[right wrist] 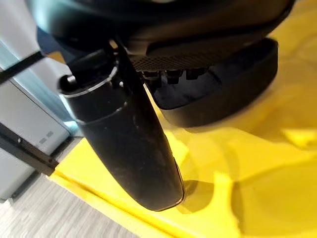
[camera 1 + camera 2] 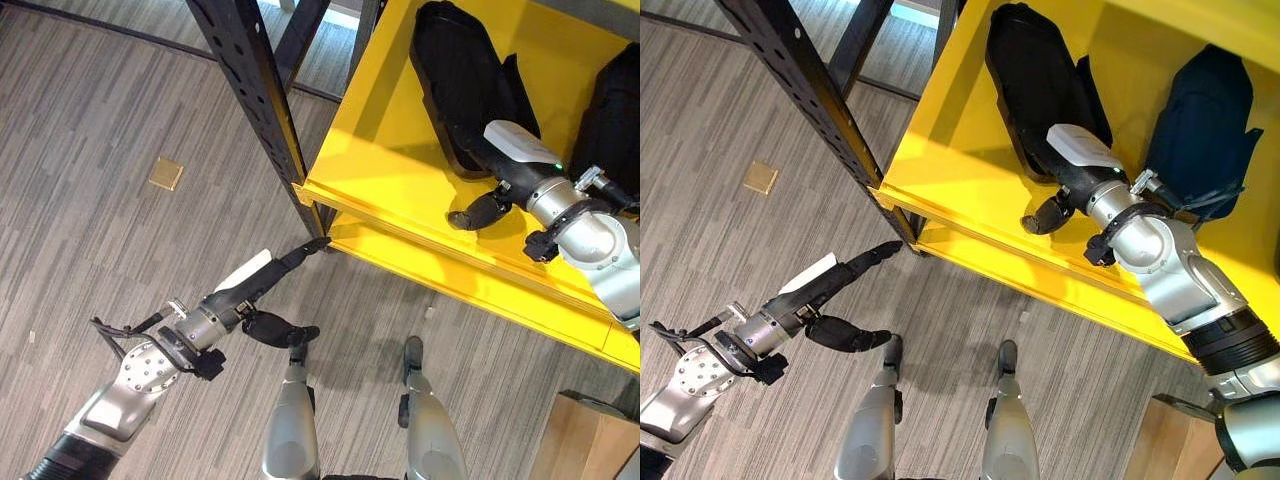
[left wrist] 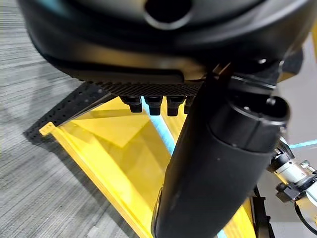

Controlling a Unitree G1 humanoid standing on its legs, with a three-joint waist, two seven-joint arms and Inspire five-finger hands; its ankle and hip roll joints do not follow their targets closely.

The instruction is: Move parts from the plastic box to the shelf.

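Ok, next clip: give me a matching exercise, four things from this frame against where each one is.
Things:
1. left hand
2. right hand
3. black part
4. small tan square

Places:
A. lying on the yellow shelf, far side
B. flat on the grey floor, left of the black upright
C. over the floor, fingers straight, tips at the shelf's front corner
D. over the shelf, at the black part's near end

Pairs: 1-C, 2-D, 3-A, 4-B

No legible text, labels, numbers or signs anywhere: nothing printed on the yellow shelf (image 2: pixel 400 170), the black parts (image 2: pixel 1035 80) lying on it, the dark upright post (image 2: pixel 250 90), or the small tan square (image 2: pixel 166 173) on the floor.
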